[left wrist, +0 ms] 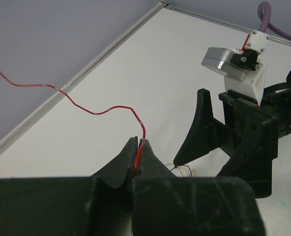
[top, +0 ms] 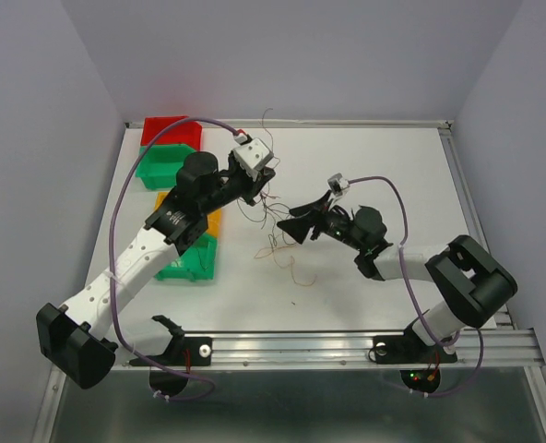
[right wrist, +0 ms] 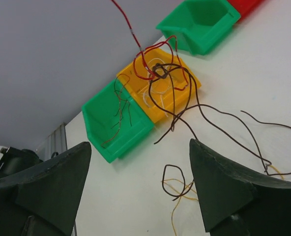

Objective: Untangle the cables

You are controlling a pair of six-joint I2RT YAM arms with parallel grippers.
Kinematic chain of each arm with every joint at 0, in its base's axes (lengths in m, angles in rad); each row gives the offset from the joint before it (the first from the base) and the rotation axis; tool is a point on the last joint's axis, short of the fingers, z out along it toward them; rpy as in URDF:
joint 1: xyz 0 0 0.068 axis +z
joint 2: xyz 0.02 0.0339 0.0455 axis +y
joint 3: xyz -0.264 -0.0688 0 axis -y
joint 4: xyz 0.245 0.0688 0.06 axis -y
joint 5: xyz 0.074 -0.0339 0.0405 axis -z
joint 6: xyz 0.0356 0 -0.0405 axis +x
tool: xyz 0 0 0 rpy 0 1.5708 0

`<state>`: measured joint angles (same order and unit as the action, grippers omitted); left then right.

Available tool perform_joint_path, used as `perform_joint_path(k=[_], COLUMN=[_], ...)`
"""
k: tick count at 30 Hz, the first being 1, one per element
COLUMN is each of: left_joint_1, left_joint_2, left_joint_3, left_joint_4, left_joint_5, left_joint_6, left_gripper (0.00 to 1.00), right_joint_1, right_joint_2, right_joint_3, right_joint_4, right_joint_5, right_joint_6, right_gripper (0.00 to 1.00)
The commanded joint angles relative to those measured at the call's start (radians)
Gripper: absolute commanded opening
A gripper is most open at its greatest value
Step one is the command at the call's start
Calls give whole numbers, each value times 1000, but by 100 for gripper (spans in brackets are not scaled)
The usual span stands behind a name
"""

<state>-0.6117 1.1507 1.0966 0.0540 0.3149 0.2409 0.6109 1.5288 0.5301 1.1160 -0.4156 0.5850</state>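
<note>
My left gripper (left wrist: pixel 137 142) is shut on a thin red wire (left wrist: pixel 81 104) that curls up and away to the left; in the top view the left gripper (top: pixel 252 197) is raised over the table's middle. The tangle of cables (right wrist: pixel 162 73) hangs in front of my right wrist camera, red and dark brown loops knotted together, with long dark strands (right wrist: pixel 224 128) and a yellow strand (right wrist: pixel 177 209) trailing on the table. In the top view the tangle (top: pixel 273 217) lies between the two grippers. My right gripper (right wrist: pixel 140 162) is open and empty, also seen from above (top: pixel 301 224).
Bins stand at the left: a red bin (top: pixel 170 130), a green bin (top: pixel 167 166), a yellow bin (right wrist: pixel 158 88) and another green bin (right wrist: pixel 118 123) with a few dark strands in it. A loose orange strand (top: pixel 291 268) lies on the white table nearer the front.
</note>
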Motion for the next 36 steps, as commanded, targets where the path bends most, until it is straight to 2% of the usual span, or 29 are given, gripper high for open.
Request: perform_joint_path(k=[1,6,14,18,20,21,22,23,25,28,29,31,36], left_joint_1=[10,9,9,10,9,10,15,23,81,182,263,356,446], left_joint_2=[-26,-6,30,46,44,40,31,5,-31,-81,-104,-144,-209], left_joint_3=[62,95,115,118,120,120,114,103,46,-1,-9,-41,-98], left_joint_4=[18,-23,-45,-48,-48,-48,-40,-22,62,139,156,207,300], left_joint_5=[67,134,358,418,438,434,415,351,238,129,80,27,-120], left_joint_6=[-40,-55,-75,-77,-77,-71,-68,-75,-126,-211,-236,-294,-302], left_gripper=[0,0,0,0,0,0,0,0,0,0,0,0,0], right_joint_1=[30,62,108,119,121,121,121,121,121,122,119,112,50], right_joint_2=[21,39,80,105,117,125,128,128,122,96,90,68,39], right_joint_3=[22,59,108,139,159,166,180,183,183,176,166,154,143], right_joint_4=[120,58,19,-24,-54,-85,-103,-119,-166,-234,-251,-284,-424], right_joint_5=[-34,11,69,127,149,161,179,219,318,460,559,680,850], right_joint_6=[-54,-115,-198,-212,-211,-203,-198,-191,-179,-152,-128,-96,41], right_gripper=[86,86,87,81,62,40,29,12,1,0,1,0,1])
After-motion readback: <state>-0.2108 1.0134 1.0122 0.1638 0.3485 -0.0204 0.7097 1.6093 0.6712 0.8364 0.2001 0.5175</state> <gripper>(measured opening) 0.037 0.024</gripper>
